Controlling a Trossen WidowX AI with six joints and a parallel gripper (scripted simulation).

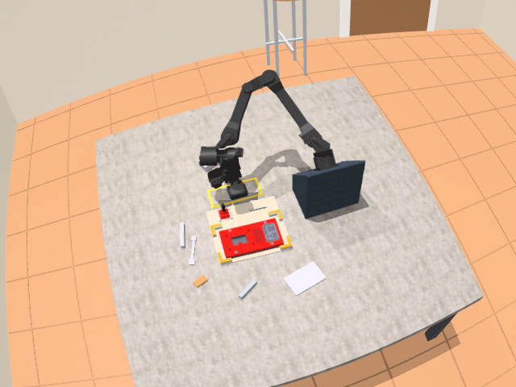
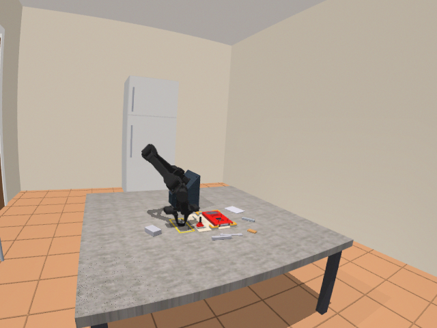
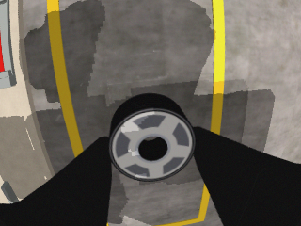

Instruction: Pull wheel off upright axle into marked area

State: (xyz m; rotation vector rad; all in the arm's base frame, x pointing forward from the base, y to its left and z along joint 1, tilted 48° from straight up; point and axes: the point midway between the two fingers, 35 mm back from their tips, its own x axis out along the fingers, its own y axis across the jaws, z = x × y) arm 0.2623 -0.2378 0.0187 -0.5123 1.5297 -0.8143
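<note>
Mottled grey stone-look bench (image 1: 166, 316), matt; wheel (image 3: 152, 145) with dull grey metal-look hub, matt black rubbery tyre.

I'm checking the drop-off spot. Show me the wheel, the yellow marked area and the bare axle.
wheel (image 3: 152, 145): wrist view, on its grey spoked face between the jaws.
yellow marked area (image 3: 216, 38): wrist view, on the right border line.
axle (image 1: 223, 206): top view, on the dark upright post above its red base.

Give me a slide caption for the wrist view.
Gripper holds the wheel over the yellow-outlined area.
</note>
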